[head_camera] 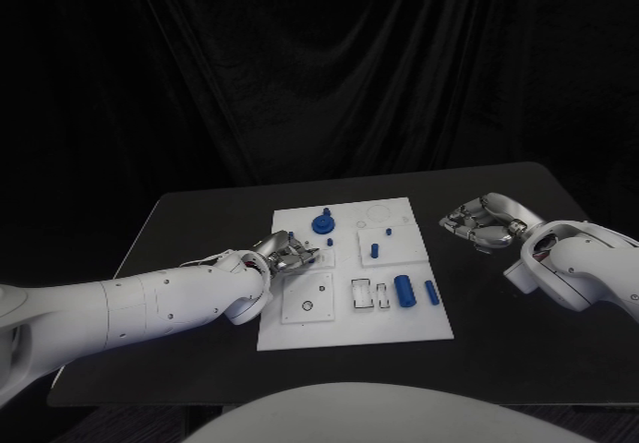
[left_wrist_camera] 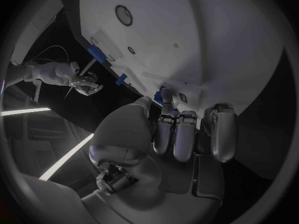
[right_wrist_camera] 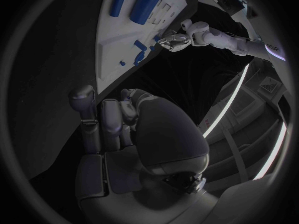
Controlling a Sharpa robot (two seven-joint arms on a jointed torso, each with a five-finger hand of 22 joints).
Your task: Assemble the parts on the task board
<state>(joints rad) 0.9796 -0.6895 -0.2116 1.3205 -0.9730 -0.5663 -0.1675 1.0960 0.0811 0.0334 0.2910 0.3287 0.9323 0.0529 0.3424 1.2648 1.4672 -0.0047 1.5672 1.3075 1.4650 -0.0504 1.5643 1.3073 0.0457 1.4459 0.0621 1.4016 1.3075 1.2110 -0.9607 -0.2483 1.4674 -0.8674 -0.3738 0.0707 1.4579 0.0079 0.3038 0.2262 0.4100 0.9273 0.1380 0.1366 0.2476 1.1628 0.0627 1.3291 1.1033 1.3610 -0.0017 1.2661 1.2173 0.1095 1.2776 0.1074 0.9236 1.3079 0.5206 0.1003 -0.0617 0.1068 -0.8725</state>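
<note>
Lying in the middle of the black tabletop (head_camera: 199, 212), the white task board (head_camera: 400, 323) carries small blue parts (head_camera: 403, 292). The left robot hand (head_camera: 286, 254) rests over its left edge, fingers curled; whether it holds anything I cannot tell. The right robot hand (head_camera: 482, 221) sits just off the board's right side, fingers curled in on nothing.

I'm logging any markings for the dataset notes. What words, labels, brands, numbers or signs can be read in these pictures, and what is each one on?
None can be read.
The task board carries outlines and holes, with no legible print.
The blue parts show no marks.
The left hand and right hand show no legible brand or number.
The black table is plain.
</note>
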